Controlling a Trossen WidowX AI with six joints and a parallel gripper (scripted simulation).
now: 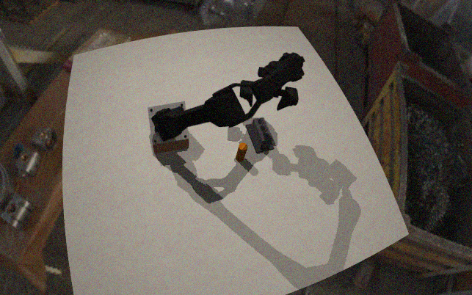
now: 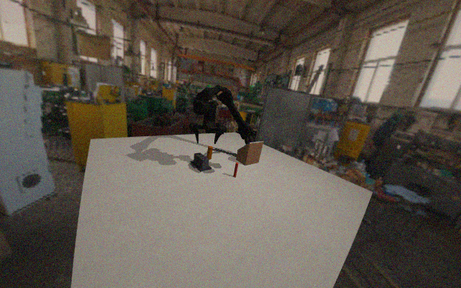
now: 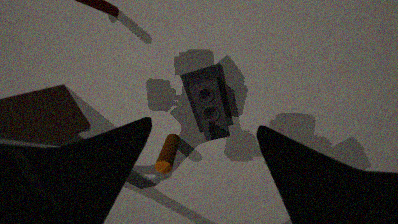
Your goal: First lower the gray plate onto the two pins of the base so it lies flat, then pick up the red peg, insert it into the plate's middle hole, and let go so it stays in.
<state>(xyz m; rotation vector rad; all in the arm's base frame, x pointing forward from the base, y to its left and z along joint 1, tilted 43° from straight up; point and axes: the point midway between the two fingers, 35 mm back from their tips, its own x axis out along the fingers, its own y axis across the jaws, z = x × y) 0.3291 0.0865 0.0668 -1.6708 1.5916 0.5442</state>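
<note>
Gripper [image 1: 264,106] [image 2: 206,142] [image 3: 204,126] wide, nothing held, hovering above the dark rectangular base [image 1: 265,150] [image 2: 207,168] [image 3: 220,133]. Gray rectangular plate with round holes [image 1: 255,136] [image 2: 199,157] [image 3: 198,89] is at the base, looks level, prob. flat; pin fit too dark to confirm. Thin red cylindrical peg [image 2: 235,170] [image 3: 103,6] stands upright, well apart from the base, on its right & nearer the cam. in ext. view; hidden in top view.

Step in hand, my read: plate is seated & let go, now go pick up the red peg. Best: line fingers up w/ peg's sides, grip lightly, keep it upright, then lift straight & slow. If a finger bumps it, back off a bit & re-align; don't force it, could jam or tip. Mind the thick orange cylinder [image 1: 241,153] [image 2: 209,152] [image 3: 169,150] near the base; wide fingers might clip it. Close only once around the peg, then go up vert.
</note>
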